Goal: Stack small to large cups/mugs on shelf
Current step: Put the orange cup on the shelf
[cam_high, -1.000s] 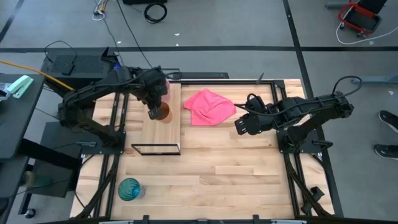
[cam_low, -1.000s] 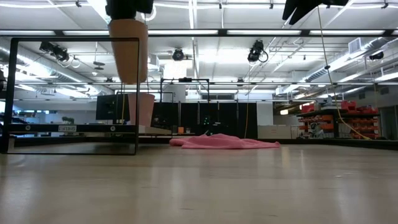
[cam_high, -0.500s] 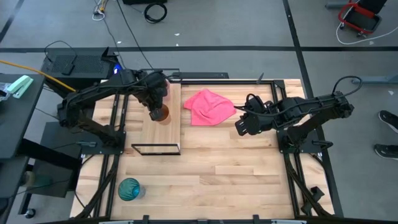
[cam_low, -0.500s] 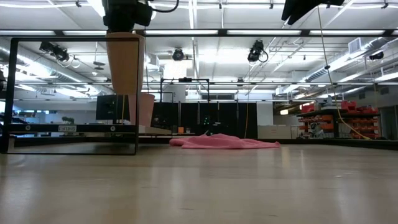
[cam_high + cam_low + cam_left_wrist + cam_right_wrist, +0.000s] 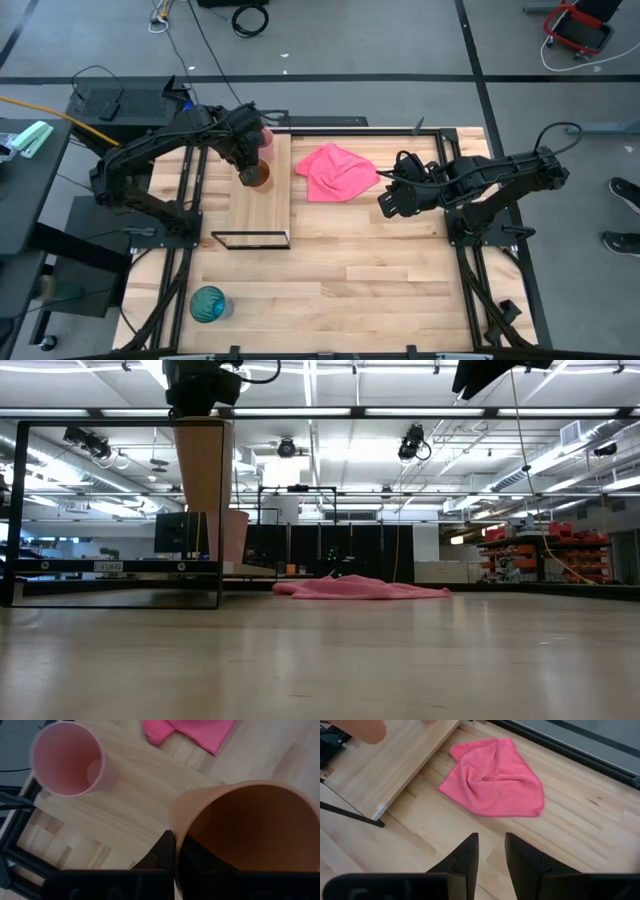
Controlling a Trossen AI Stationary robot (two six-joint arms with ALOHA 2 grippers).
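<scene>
My left gripper (image 5: 172,865) is shut on the orange-brown cup (image 5: 258,177), held above the far part of the light-wood shelf (image 5: 265,212). The small pale pink cup (image 5: 67,765) stands upright on its base on the shelf's far end, just beyond the orange cup. The teal-blue cup (image 5: 208,303) stands on the tabletop near the near-left corner. My right gripper (image 5: 491,855) hovers open and empty over the table, to the right of the pink cloth (image 5: 335,171). My left gripper pinches the orange-brown cup's rim (image 5: 176,837), one finger (image 5: 164,854) outside the wall and the other inside the cup. The fingers come from above, pointing down. The cup (image 5: 202,465) hangs upright, mouth up, lifted clear of the shelf board.
The shelf's black wire frame (image 5: 120,424) rises above the board at its near end. The pink cloth (image 5: 492,777) lies crumpled on the table between the shelf and my right gripper. Bare tabletop (image 5: 380,275) lies across the near half.
My left gripper has lowered the orange-brown cup a little. The cup, slightly tilted a second ago, now hangs upright and a little lower.
</scene>
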